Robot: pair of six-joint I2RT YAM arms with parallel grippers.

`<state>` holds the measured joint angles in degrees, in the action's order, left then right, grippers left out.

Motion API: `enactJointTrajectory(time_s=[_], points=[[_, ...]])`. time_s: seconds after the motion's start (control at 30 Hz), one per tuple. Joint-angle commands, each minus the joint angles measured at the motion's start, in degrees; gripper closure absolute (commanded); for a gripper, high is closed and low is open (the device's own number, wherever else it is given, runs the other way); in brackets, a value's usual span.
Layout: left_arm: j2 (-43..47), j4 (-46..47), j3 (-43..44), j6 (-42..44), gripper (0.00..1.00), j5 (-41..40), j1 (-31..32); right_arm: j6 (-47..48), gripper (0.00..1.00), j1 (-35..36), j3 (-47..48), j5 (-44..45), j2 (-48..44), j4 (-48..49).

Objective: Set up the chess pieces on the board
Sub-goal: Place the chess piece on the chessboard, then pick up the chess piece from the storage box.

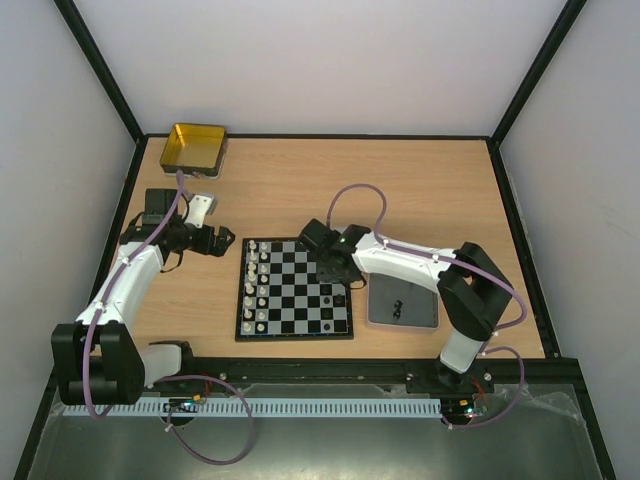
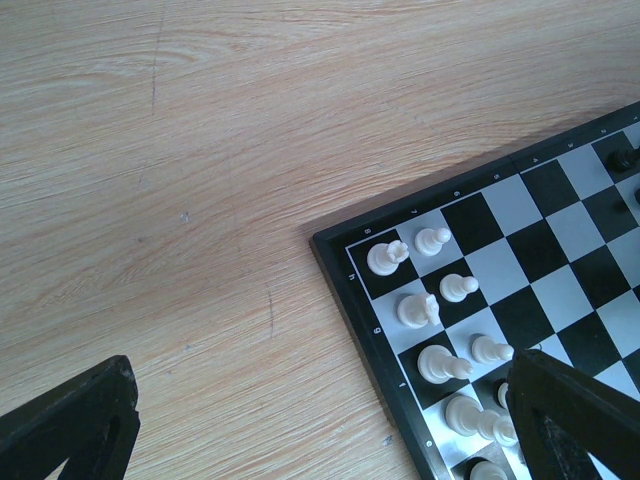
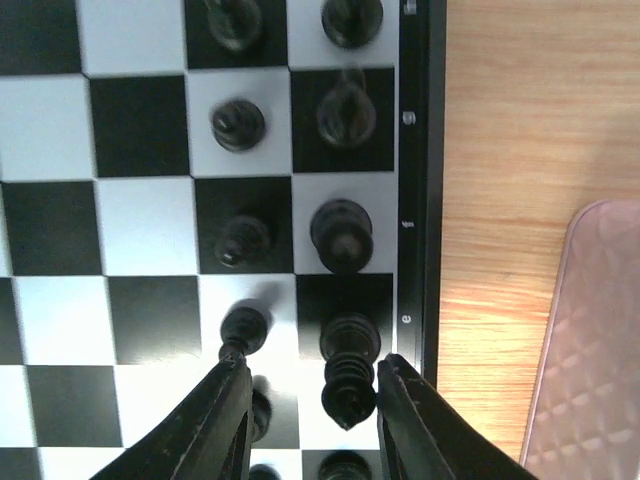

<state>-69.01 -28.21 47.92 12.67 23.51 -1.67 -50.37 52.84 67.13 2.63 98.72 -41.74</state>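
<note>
Black-fingered right gripper (image 3: pixel 310 385), jaws partly apart astride one black piece (image 3: pixel 347 385) without clamping it, hovered at the board (image 3: pixel 425 200) right rim beside printed letters e and f, grey tray (image 3: pixel 600 350) just beyond, arm bent leftward; left gripper (image 2: pixel 320 400) gaped wide over bare table (image 2: pixel 200 150) near white pieces (image 2: pixel 420 310).

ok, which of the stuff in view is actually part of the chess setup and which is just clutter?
Part of the job:
- board
- white chess pieces
- black chess pieces
- grey tray, beside the board
- right gripper, jaws either side of a black piece

Just lying about:
- gold tin, far corner
</note>
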Motion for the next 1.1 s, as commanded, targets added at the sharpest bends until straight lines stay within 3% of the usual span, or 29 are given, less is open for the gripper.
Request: enactJointTrajectory(time_s=[0.0, 0.2, 0.37, 0.7, 1.07], points=[[-0.2, -0.7, 0.8, 0.4, 0.01, 0.1, -0.2, 0.6, 0.66, -0.3, 4.8, 3.7, -2.4, -5.5], [-0.4, -0.7, 0.8, 0.4, 0.01, 0.1, -0.2, 1.0, 0.63, -0.3, 9.9, 7.5, -4.7, -12.8], [-0.4, -0.7, 0.8, 0.4, 0.01, 0.0, -0.2, -0.4, 0.62, -1.7, 9.9, 11.0, -12.2, -16.8], [-1.3, -0.8, 0.9, 0.4, 0.01, -0.1, -0.1, -0.5, 0.62, -13.2, -8.9, 4.4, -29.1, -14.1], [-4.1, -1.1, 1.8, 0.0, 0.01, -0.8, 0.2, -1.3, 0.59, -14.5, -20.8, -1.0, -35.3, -11.6]])
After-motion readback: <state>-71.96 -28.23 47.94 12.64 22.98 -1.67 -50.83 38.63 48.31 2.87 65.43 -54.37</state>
